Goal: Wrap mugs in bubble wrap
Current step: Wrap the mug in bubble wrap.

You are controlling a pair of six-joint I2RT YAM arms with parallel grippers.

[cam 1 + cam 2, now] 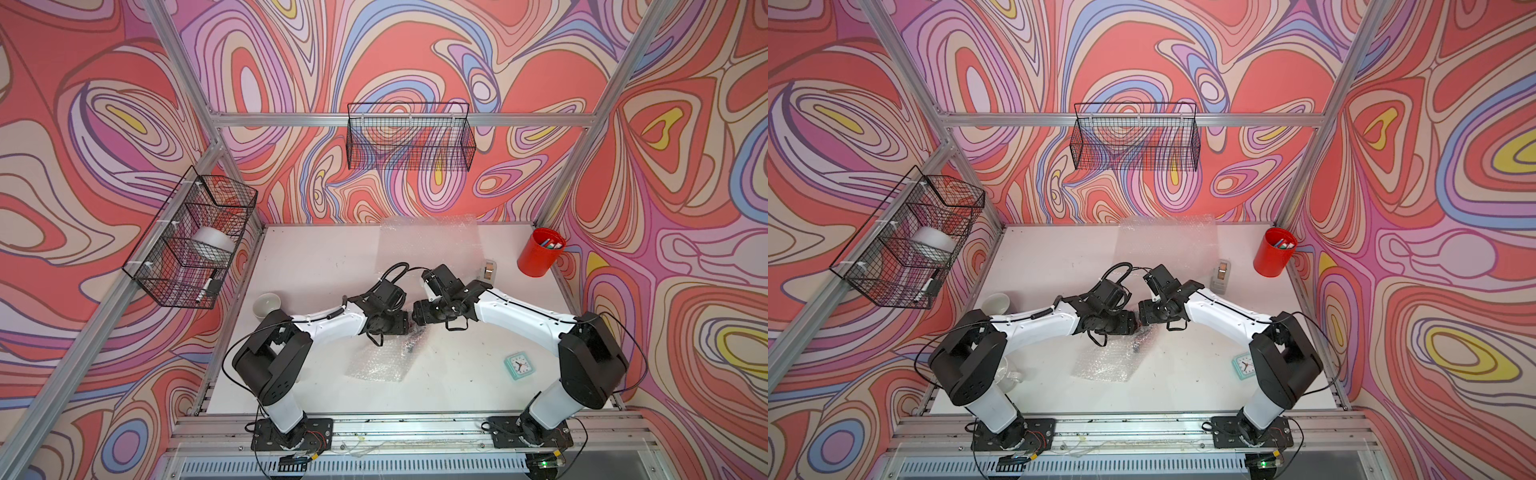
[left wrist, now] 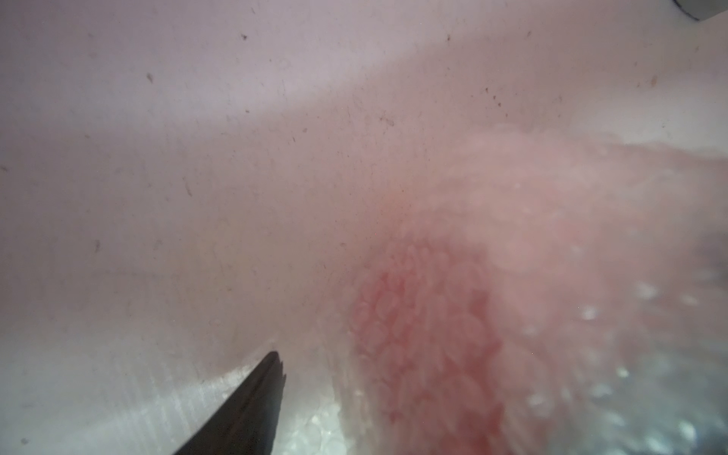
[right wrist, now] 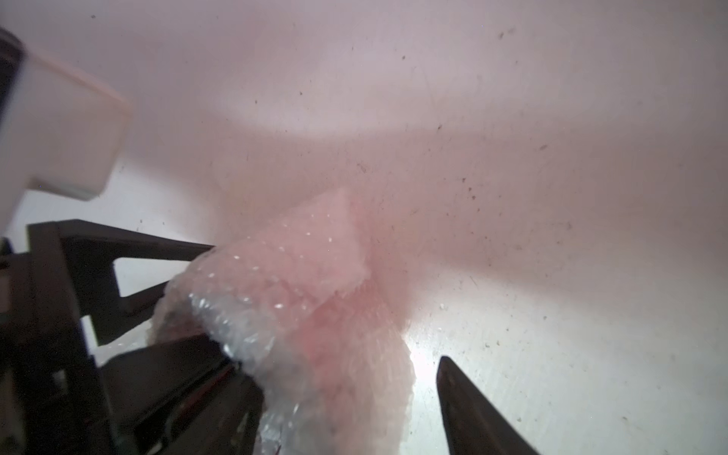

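Clear dimpled bubble wrap (image 3: 299, 299) is shrouding the glossy red mug (image 2: 425, 335). The right gripper (image 3: 335, 356) is straddling it, jaws apart. The left gripper (image 1: 404, 323) is partly open. Gentle closing is advisable.

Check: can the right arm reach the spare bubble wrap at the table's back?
Probably yes. The spare bubble wrap lies bare just beyond the right gripper, whose jaws stand open at the wrapped red mug. The tape dispenser sits beside it, not on it.

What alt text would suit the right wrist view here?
A crumpled bubble wrap bundle, tinged red from within, sits between the dark fingers of the open right gripper. Behind is a scuffed white table.
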